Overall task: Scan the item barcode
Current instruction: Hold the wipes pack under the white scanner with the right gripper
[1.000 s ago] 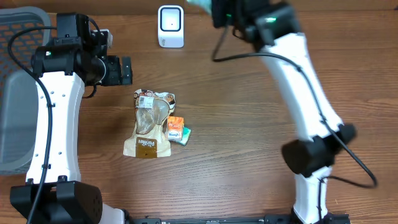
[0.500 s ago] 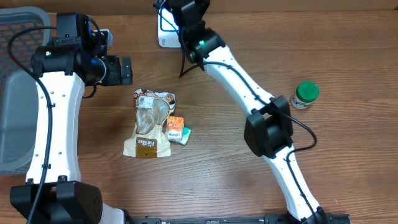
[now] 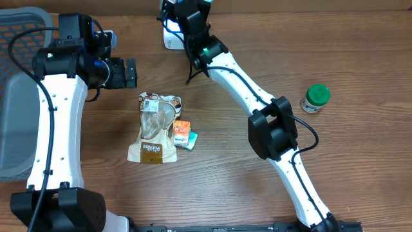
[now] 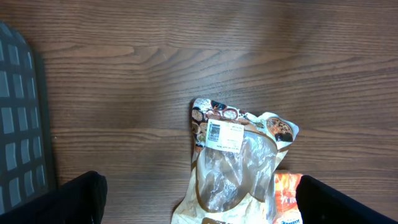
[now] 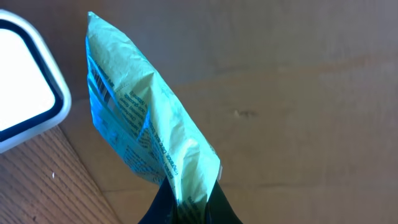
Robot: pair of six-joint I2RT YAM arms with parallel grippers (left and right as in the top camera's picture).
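pale green packet (image 5: 146, 134) sits pinched by its lower end in your right gripper (image 5: 186, 200), fingers clenched on it. it hangs just beside the white scanner (image 5: 25, 93) at the far edge, barcode stripes on the scanner's side. your left gripper (image 3: 126, 73) is spread wide and holds nothing, far-left of the snack pouch (image 3: 156, 129). an orange box (image 3: 182, 134) touches the pouch's right side. a green-lidded jar (image 3: 315, 98) stands well apart, right.

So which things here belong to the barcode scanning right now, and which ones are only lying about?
In the job: green packet, held up close to the white scanner.

Lying about: brown pouch, small orange box, green-lidded jar, grey basket.
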